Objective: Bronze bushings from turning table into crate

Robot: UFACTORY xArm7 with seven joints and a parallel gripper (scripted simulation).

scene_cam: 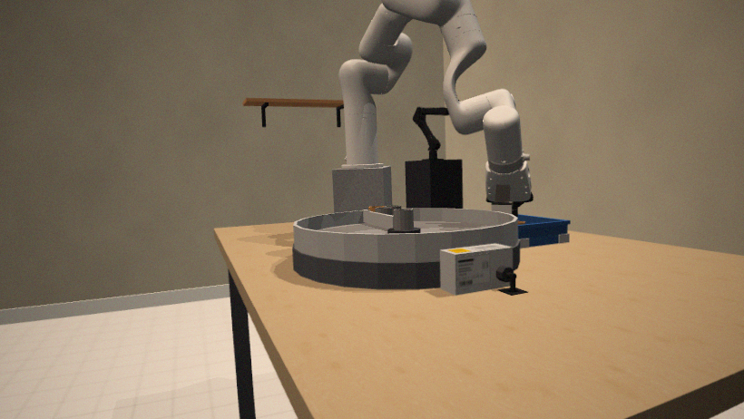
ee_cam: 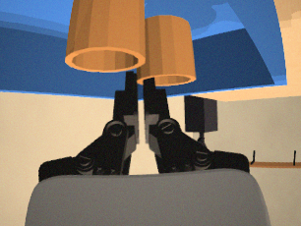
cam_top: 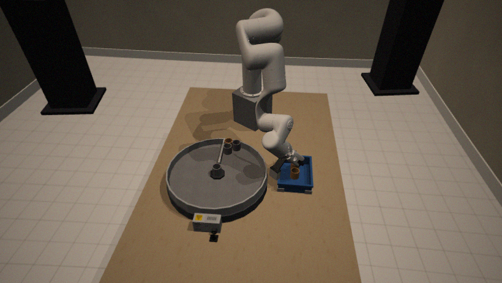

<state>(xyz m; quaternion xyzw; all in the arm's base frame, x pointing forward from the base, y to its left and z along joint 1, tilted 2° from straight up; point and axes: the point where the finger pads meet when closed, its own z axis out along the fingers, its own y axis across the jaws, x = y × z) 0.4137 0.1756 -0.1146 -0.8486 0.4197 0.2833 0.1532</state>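
My gripper (ee_cam: 140, 86) (cam_top: 294, 162) reaches down into the blue crate (cam_top: 298, 185) (scene_cam: 543, 228) (ee_cam: 236, 54) right of the turning table (cam_top: 182, 196) (scene_cam: 364, 244). In the wrist view its fingers are shut on the wall of a bronze bushing (ee_cam: 104, 34). A second bronze bushing (ee_cam: 168, 49) stands in the crate just in front of it. The top view shows two bronze bushings (cam_top: 295, 173) in the crate, one partly hidden by the gripper. On the turning table's far side, another bronze bushing (cam_top: 228, 141) stands by two steel bushings (cam_top: 236, 144) (cam_top: 227, 149), next to a radial bar (cam_top: 220, 150).
A dark hub (cam_top: 217, 171) stands at the turning table's centre. A grey control box (cam_top: 207, 222) (scene_cam: 476, 267) sits at its front edge. The arm's grey base (cam_top: 245, 108) stands at the back of the wooden table (cam_top: 245, 253), and a black box stands beyond the table.
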